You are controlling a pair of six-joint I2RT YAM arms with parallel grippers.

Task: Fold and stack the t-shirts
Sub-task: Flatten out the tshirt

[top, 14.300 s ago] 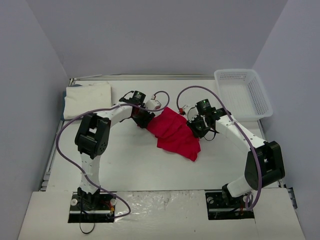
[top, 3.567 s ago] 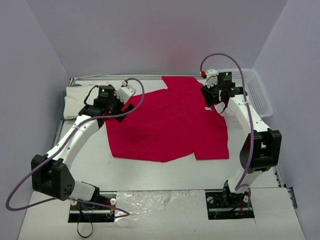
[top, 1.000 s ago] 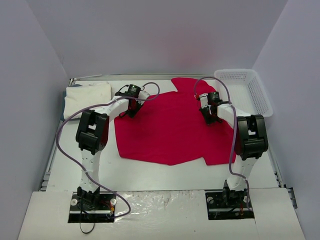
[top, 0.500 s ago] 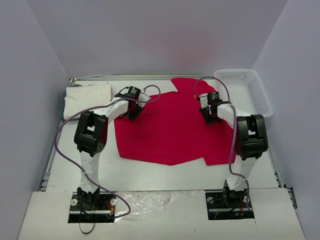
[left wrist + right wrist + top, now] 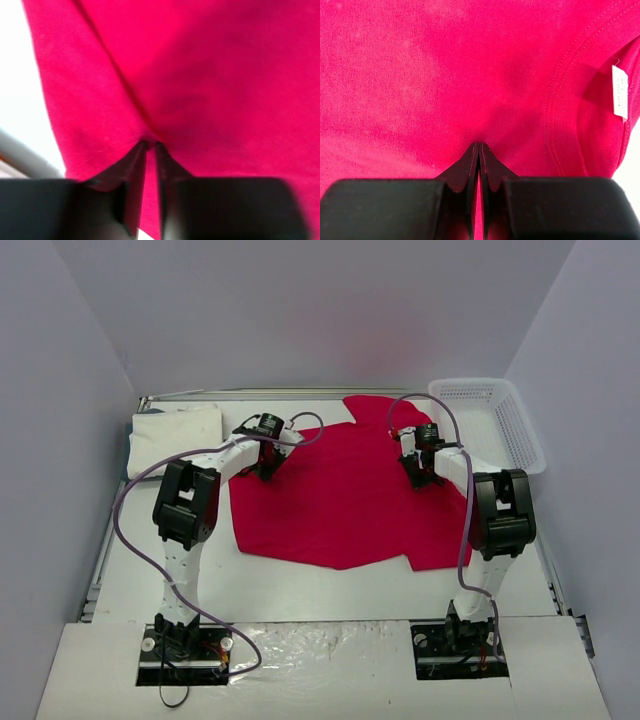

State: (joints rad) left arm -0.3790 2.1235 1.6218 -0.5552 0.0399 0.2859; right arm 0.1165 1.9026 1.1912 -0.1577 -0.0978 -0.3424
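Both arms are standing at the near edge of the surface (image 5: 300, 590). The left arm (image 5: 185, 510) is rising steeply from its base, bending sharply at the elbow and reaching to the far right, its wrist tipping down. The right arm (image 5: 500, 505) is mirroring that pose, folding at the elbow and reaching to the far left.

The red shirt (image 5: 340, 500) is lying spread open across the middle of the surface, its lower edge pointing left and its collar end pointing right.

The left tool (image 5: 150, 146) is pressing down on the shirt near its left edge. Its fingers are standing nearly together with only a thin slit between them, pinching a ridge of red cloth at their tips; a crease is running from there across the cloth.

The right tool (image 5: 479, 146) is resting on the shirt's far right part, just beside the collar seam (image 5: 560, 100) and its white label (image 5: 619, 92). Its fingers are closed tight; whether any cloth is caught between them I cannot tell.

The white shirt (image 5: 175, 438) is lying folded at the far left corner, apart from the red one. A white basket (image 5: 520, 430) is sitting at the far right corner.
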